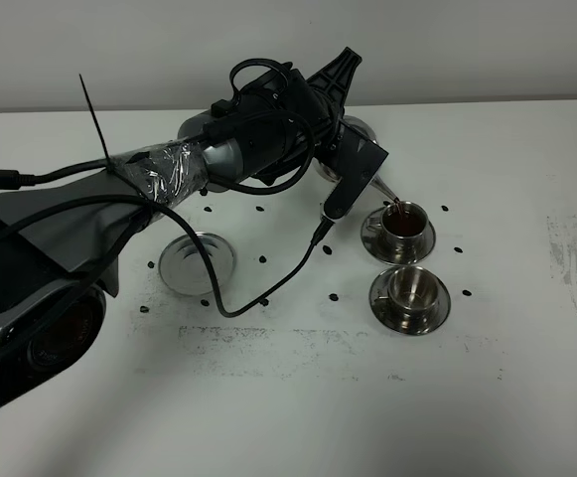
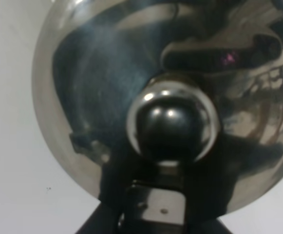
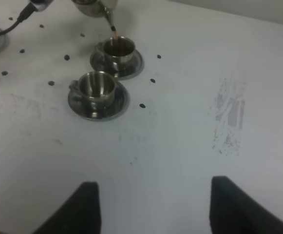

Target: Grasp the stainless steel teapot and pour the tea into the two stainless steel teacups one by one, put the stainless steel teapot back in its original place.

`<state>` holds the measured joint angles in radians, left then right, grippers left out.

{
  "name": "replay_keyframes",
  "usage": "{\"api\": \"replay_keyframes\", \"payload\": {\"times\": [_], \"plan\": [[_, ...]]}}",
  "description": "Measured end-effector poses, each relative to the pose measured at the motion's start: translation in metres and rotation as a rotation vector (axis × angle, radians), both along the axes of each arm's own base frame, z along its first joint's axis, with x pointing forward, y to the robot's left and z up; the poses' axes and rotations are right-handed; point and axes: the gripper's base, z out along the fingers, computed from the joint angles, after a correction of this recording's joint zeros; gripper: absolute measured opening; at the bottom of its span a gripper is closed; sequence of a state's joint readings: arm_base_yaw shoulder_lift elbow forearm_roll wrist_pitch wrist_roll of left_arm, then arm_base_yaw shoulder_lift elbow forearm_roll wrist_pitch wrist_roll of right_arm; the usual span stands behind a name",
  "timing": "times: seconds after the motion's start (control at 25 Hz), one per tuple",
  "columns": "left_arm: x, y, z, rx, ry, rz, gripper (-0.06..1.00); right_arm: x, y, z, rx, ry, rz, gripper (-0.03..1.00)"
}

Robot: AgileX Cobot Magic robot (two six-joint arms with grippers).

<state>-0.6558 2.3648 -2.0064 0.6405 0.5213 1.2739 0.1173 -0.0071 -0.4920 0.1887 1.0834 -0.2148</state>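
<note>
Stainless steel teapot (image 2: 83, 92) is being clamped at its handle by the left gripper (image 2: 158, 220) and tilted above the farther teacup (image 1: 408, 239), so that tea (image 3: 113, 30) is being streamed into it. The right gripper (image 3: 151, 207) is being held aside, jaws apart and empty.

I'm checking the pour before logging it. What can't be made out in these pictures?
- Left tool grip on the stainless steel teapot handle: the arm covers it in the exterior high view; the lid fills the left wrist view.
- Exactly how full the far teacup is: only a rough level shows in both wider views.
- The teapot's body in the right wrist view: cut off by the frame's edge.
</note>
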Motion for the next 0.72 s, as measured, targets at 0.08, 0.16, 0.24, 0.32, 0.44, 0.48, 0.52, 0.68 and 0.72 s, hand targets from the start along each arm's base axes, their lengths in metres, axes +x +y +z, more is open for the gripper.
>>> {"api": "replay_keyframes", "payload": {"times": [0.08, 0.16, 0.24, 0.32, 0.44, 0.48, 0.52, 0.68, 0.72], "plan": [[0.0, 0.0, 0.0, 0.0, 0.0, 0.0, 0.18, 0.0, 0.0, 0.0, 0.0, 0.0, 0.0, 0.48], [-0.0001, 0.0002, -0.0001, 0.001, 0.001, 0.001, 0.18, 0.0, 0.0, 0.0, 0.0, 0.0, 0.0, 0.48], [-0.0003, 0.0008, -0.0005, 0.006, 0.007, 0.007, 0.18, 0.0, 0.0, 0.0, 0.0, 0.0, 0.0, 0.48], [-0.0007, 0.0017, -0.001, 0.013, 0.013, 0.014, 0.18, 0.0, 0.0, 0.0, 0.0, 0.0, 0.0, 0.48], [-0.0009, 0.0022, -0.0013, 0.016, 0.018, 0.018, 0.18, 0.0, 0.0, 0.0, 0.0, 0.0, 0.0, 0.48], [-0.0011, 0.0025, -0.0015, 0.018, 0.021, 0.021, 0.18, 0.0, 0.0, 0.0, 0.0, 0.0, 0.0, 0.48], [-0.0013, 0.0026, -0.0017, 0.018, 0.024, 0.023, 0.18, 0.0, 0.0, 0.0, 0.0, 0.0, 0.0, 0.48], [-0.0028, 0.002, -0.0032, -0.006, 0.05, 0.037, 0.18, 0.0, 0.0, 0.0, 0.0, 0.0, 0.0, 0.48], [-0.0033, 0.0017, -0.0037, -0.016, 0.059, 0.041, 0.18, 0.0, 0.0, 0.0, 0.0, 0.0, 0.0, 0.48]]}}
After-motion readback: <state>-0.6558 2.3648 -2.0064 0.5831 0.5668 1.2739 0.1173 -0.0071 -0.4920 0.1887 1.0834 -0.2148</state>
